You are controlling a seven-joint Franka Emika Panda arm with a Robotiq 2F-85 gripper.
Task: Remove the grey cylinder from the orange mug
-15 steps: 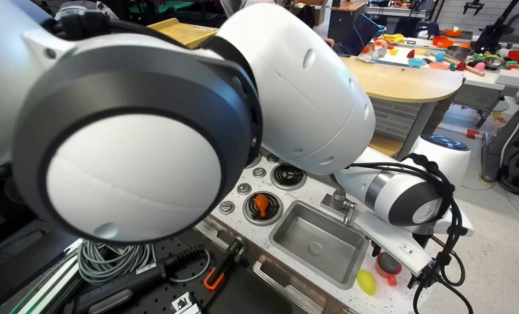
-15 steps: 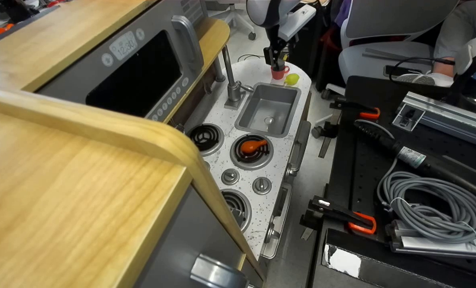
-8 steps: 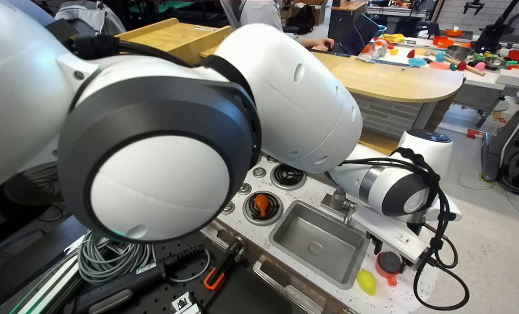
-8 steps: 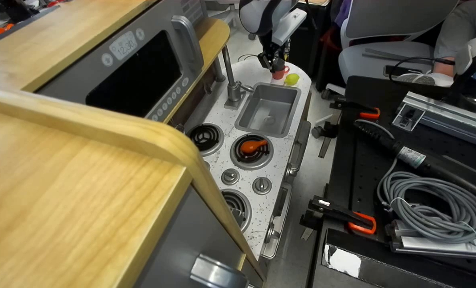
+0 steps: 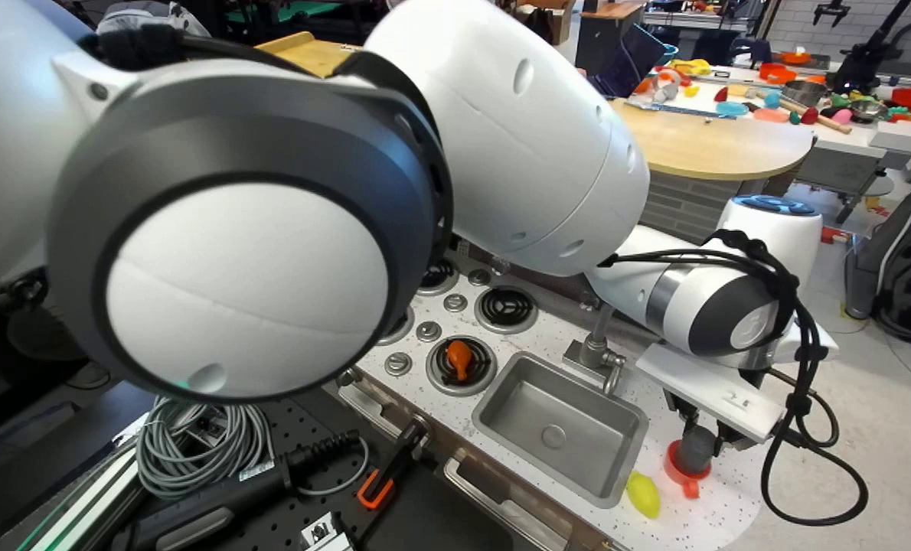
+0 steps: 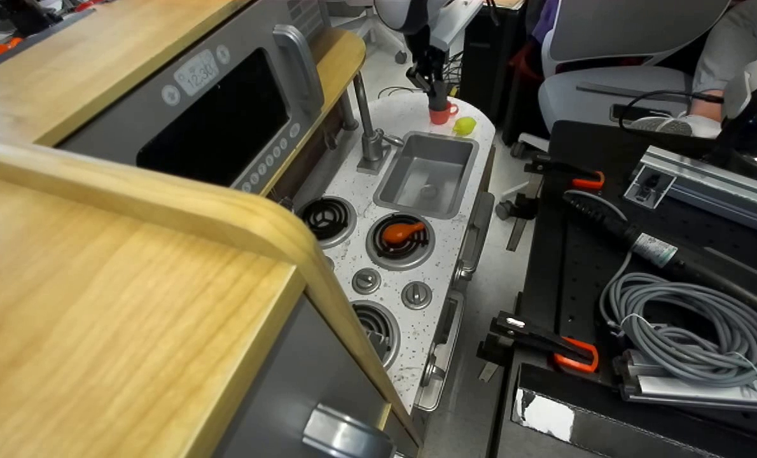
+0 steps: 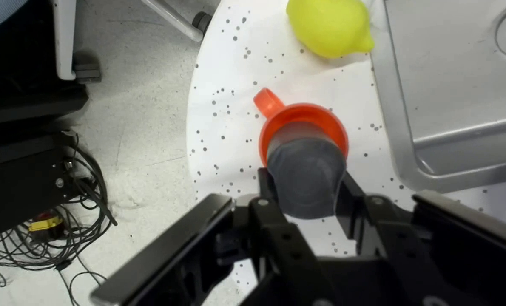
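The grey cylinder, dark and stubby, is pinched between the two black fingers of my gripper. In both exterior views the cylinder rises well above the rim of the orange mug; its lower end appears inside the mug, though the bottom is hidden. The mug sits upright on the speckled counter, its handle pointing to the upper left in the wrist view. My gripper comes down from above, jaws closed around the cylinder's upper part.
A yellow lemon lies beside the mug. The steel sink with its faucet is close by. An orange drumstick-shaped toy rests on a burner. The counter's rounded edge runs near the mug.
My gripper has closed on the grey cylinder and moved up, and the cylinder now stands higher out of the mug. The mug has shifted slightly. The lemon has stayed put.
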